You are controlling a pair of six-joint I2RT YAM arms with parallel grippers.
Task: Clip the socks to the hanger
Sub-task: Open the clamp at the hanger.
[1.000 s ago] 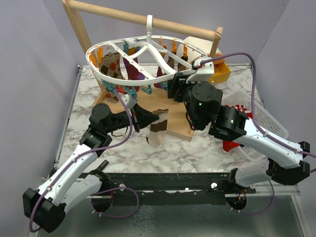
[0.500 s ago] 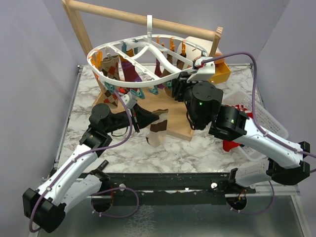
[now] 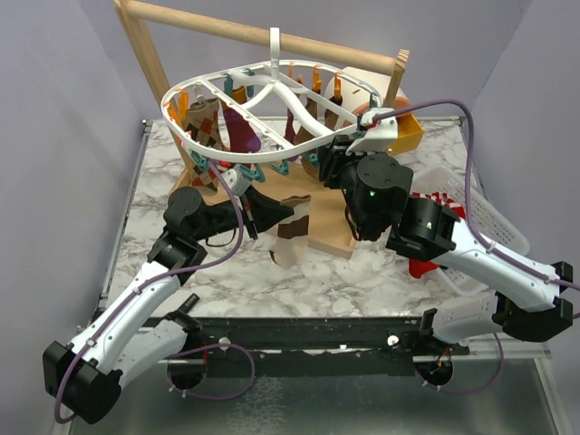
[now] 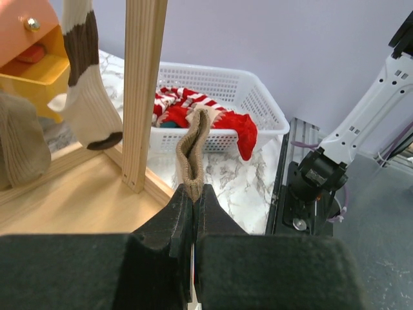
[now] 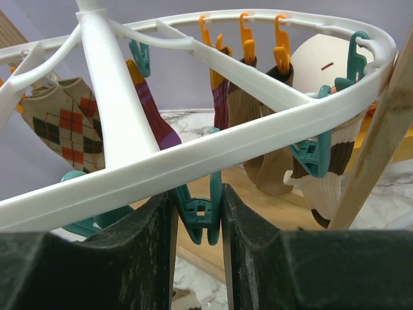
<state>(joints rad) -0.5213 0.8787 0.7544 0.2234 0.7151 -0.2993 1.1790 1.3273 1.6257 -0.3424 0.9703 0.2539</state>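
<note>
Left gripper (image 4: 193, 194) jaws pressed together on the cuff of a tan-brown sock (image 4: 192, 145), held above the surface (image 3: 236, 272) at 6 o'clock from the hanger (image 5: 290, 123); right gripper (image 5: 197, 201) jaws pinching a teal clip (image 5: 201, 223) under the ring's near edge; argyle sock (image 5: 61, 119) already clipped; red-and-white striped socks (image 4: 187, 106) in the basket (image 4: 258, 103) at 3 o'clock.

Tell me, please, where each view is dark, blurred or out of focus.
Top external: even soft light, all sharp. Left wrist: the left gripper is dark and soft-focus at the bottom edge; the sock it pinches and the basket are sharp. Right wrist: the right gripper is dark and grainy; the clip between its jaws is sharp.
</note>
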